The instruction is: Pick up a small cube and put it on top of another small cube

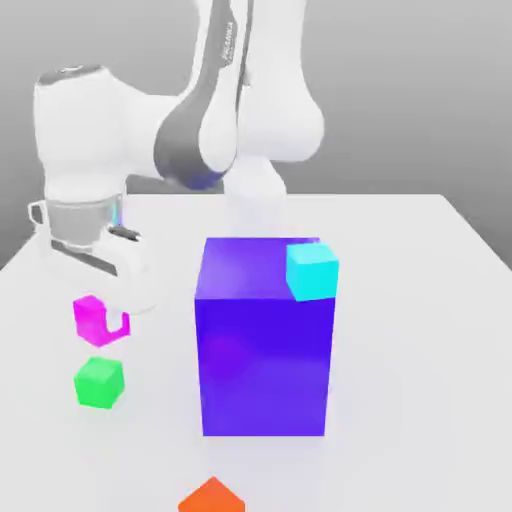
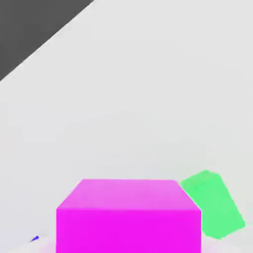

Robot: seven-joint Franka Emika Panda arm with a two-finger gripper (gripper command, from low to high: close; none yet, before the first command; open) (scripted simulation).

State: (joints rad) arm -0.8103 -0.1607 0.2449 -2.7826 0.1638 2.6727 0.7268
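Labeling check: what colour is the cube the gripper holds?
Bright magenta cube; clearest in the hand view.

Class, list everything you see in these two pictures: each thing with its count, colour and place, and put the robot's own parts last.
pink cube: one, magenta, held in the claw above the green cube, towards the exterior view's left.
green cube: one, green, on the table just below the pink cube.
purple block: one, purple, large, mid-table.
cyan cube: one, cyan, by the purple block's top corner on the exterior view's right.
orange cube: one, orange, at the near edge, partly cut off.
table: one, white.
arm: one, white and grey, reaching down towards the exterior view's left.
claw: one, white, shut on the pink cube.
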